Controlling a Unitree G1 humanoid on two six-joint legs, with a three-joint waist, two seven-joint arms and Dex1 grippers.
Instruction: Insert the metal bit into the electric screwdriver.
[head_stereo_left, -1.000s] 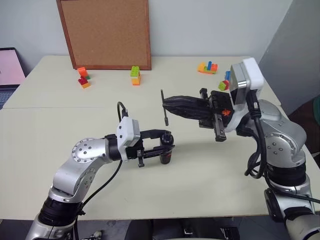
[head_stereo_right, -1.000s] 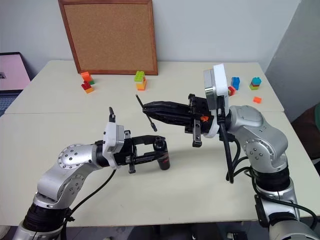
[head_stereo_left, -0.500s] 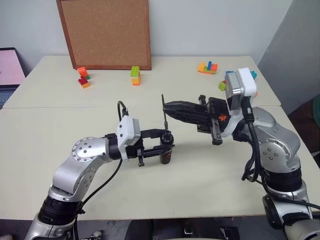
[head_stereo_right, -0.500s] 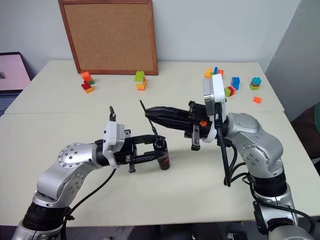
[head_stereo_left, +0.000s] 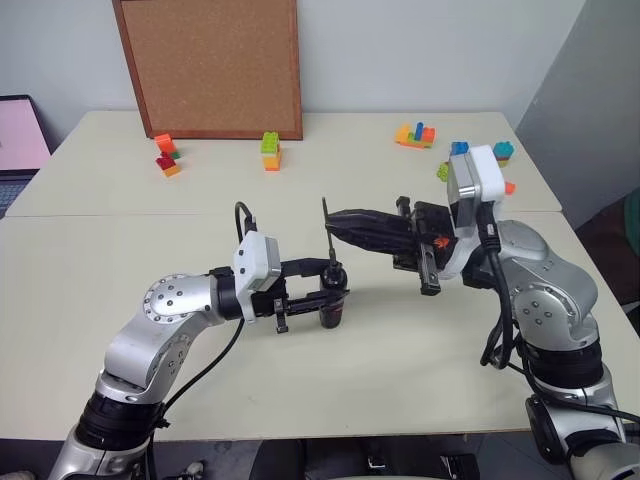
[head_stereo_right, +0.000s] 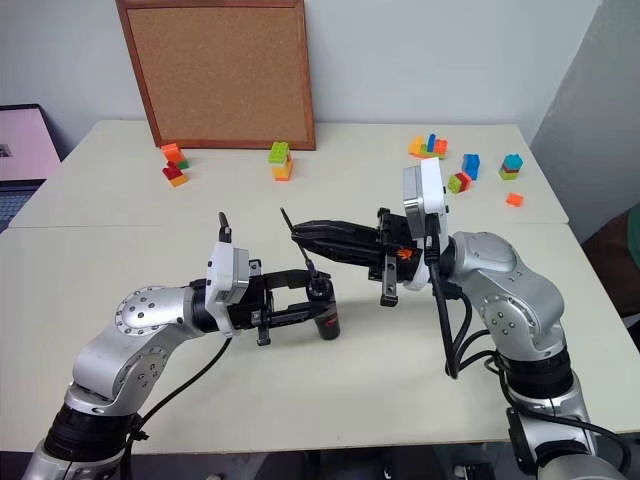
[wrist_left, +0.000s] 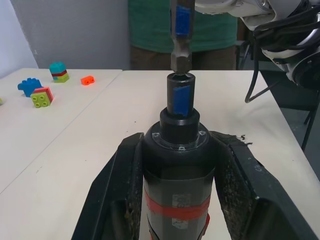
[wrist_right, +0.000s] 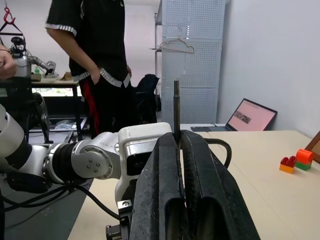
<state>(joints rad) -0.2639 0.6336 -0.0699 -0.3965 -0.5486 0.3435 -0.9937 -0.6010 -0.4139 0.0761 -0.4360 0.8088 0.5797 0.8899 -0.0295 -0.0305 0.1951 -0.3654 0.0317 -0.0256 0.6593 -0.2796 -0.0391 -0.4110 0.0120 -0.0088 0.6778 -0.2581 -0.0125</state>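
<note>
a two-armed robot is working over a pale bench (head_stereo_left: 120, 290). the left gripper (head_stereo_left: 318, 292) is reaching in from the left, its jaws clenched on the electric screwdriver (head_stereo_left: 333, 305), a stubby black tool with a red band, which is held upright above the middle of the bench with its open socket facing up. the right gripper (head_stereo_left: 335, 219) is reaching in from the right, level and just above, its jaws clenched on the metal bit (head_stereo_left: 328, 231) — a thin dark rod hanging upright from the jaw tips. in the left wrist view the bit's lower end (wrist_left: 180, 60) is sitting right at the mouth of the socket; whether it is touching the rim cannot be told. small coloured blocks (head_stereo_left: 415, 133) and a cork board (head_stereo_left: 210, 65) are lying at the far edge, well apart from the work.

likely risks from here: the bit is looking slightly tilted against the socket, so pressing down could be catching it on the rim and twisting it in the jaws — or tipping the screwdriver in its grip. letting go before it seats could be dropping the bit onto the bench.
</note>
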